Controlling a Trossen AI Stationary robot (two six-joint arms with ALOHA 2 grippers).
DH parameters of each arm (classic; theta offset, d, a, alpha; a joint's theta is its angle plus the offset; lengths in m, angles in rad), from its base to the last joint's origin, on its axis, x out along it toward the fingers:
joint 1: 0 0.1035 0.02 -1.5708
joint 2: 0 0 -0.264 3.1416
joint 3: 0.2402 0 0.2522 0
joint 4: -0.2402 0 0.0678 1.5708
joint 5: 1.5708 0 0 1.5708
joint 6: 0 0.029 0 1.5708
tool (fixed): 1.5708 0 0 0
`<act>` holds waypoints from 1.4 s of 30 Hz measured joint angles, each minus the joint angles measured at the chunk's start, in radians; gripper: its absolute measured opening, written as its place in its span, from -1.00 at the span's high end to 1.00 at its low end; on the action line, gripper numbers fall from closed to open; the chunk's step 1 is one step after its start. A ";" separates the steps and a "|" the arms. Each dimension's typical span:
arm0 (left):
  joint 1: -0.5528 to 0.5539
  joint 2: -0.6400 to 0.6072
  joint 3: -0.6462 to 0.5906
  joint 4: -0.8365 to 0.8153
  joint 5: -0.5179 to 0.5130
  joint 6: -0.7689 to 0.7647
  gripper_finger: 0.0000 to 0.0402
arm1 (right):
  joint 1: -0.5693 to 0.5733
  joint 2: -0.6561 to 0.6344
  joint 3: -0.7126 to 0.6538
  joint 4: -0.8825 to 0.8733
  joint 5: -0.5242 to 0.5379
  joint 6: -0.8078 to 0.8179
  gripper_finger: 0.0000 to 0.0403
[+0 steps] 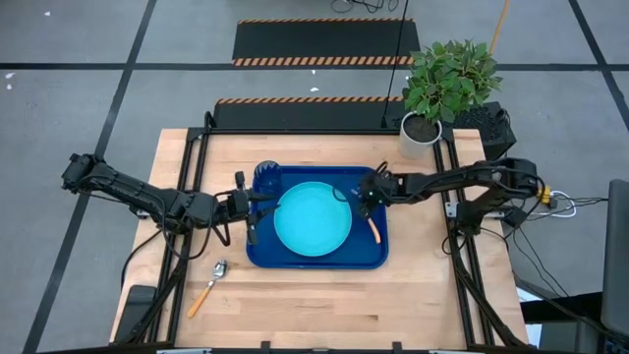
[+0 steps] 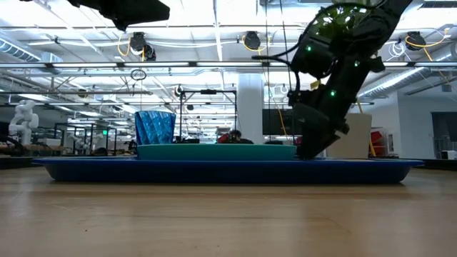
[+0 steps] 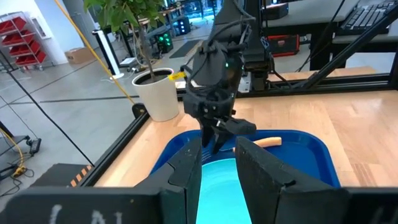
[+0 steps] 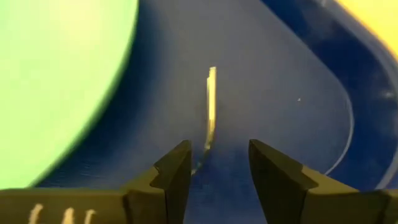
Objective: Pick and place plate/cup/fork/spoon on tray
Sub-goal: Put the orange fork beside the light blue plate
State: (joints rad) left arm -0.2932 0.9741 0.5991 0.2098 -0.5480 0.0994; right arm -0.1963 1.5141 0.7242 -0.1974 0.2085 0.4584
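High view alone shows the spoon point(image 1: 208, 286) off the tray point(image 1: 257, 258); both tools spread

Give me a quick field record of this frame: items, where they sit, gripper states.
tray: table centre
plate: in tray
cup: tray's far-left corner
fork: in tray, right of plate
spoon: on table, outside tray, front-left
left gripper: open, at tray's left edge
right gripper: open, low over fork
remaining: spoon
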 joint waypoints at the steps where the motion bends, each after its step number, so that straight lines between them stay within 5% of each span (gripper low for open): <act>1: 0.000 0.000 0.000 -0.001 0.000 0.000 0.49 | 0.000 0.012 0.000 0.000 0.000 0.000 0.24; 33: -0.001 0.000 0.000 -0.005 0.005 -0.003 0.49 | -0.001 -0.037 -0.014 -0.021 0.077 -0.031 0.24; 42: -0.002 0.000 0.000 -0.004 0.005 -0.003 0.49 | 0.000 -0.037 -0.014 -0.152 0.162 0.001 0.47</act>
State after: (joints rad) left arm -0.2951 0.9741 0.5991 0.2058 -0.5426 0.0959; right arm -0.1967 1.4773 0.7105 -0.3497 0.3708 0.4595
